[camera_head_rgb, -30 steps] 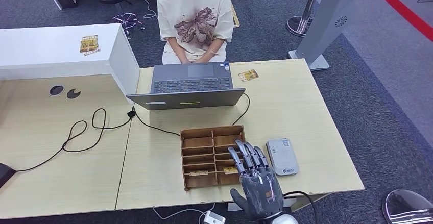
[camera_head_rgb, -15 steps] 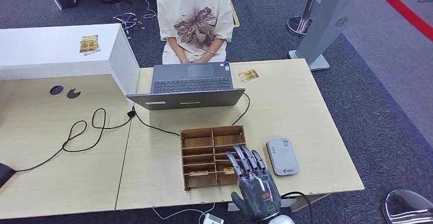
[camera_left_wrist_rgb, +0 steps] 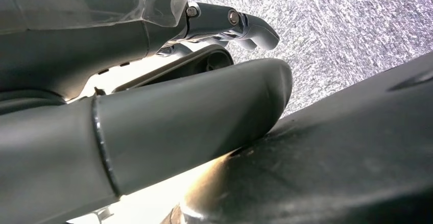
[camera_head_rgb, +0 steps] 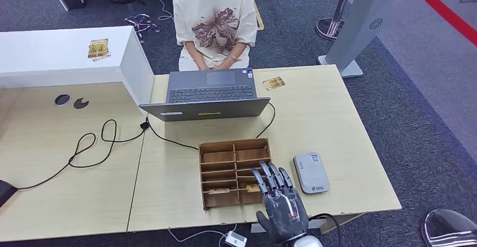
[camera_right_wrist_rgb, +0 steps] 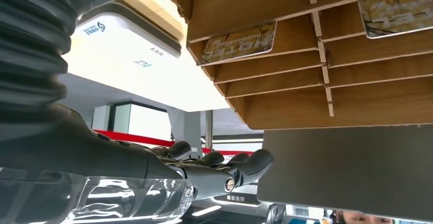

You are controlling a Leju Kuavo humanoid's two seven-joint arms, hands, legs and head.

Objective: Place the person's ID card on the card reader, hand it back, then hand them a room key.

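Note:
My right hand [camera_head_rgb: 281,199] hovers over the near right corner of the wooden card tray [camera_head_rgb: 233,144], fingers stretched out and apart, holding nothing. The right wrist view has the same hand [camera_right_wrist_rgb: 204,170] above the tray [camera_right_wrist_rgb: 316,89]. Two yellow key cards lie in the tray's near slots [camera_head_rgb: 219,191] [camera_head_rgb: 252,188], also seen as key cards [camera_right_wrist_rgb: 237,43] [camera_right_wrist_rgb: 395,7]. The white card reader [camera_head_rgb: 311,172] [camera_right_wrist_rgb: 127,50] lies just right of the tray. A yellow ID card [camera_head_rgb: 273,82] lies on the table's far side beside the laptop. My left hand [camera_left_wrist_rgb: 153,96] hangs beside my body, holding nothing.
An open laptop [camera_head_rgb: 211,92] stands between the tray and a seated person [camera_head_rgb: 214,22]. A black cable [camera_head_rgb: 95,146] loops across the left table. More yellow cards [camera_head_rgb: 98,49] lie on the white counter at the far left. A grey stand [camera_head_rgb: 360,22] rises beyond the table's far right corner.
My right hand has drawn back a little toward the table's near edge, its fingertips now lower over the tray. Nothing else has moved.

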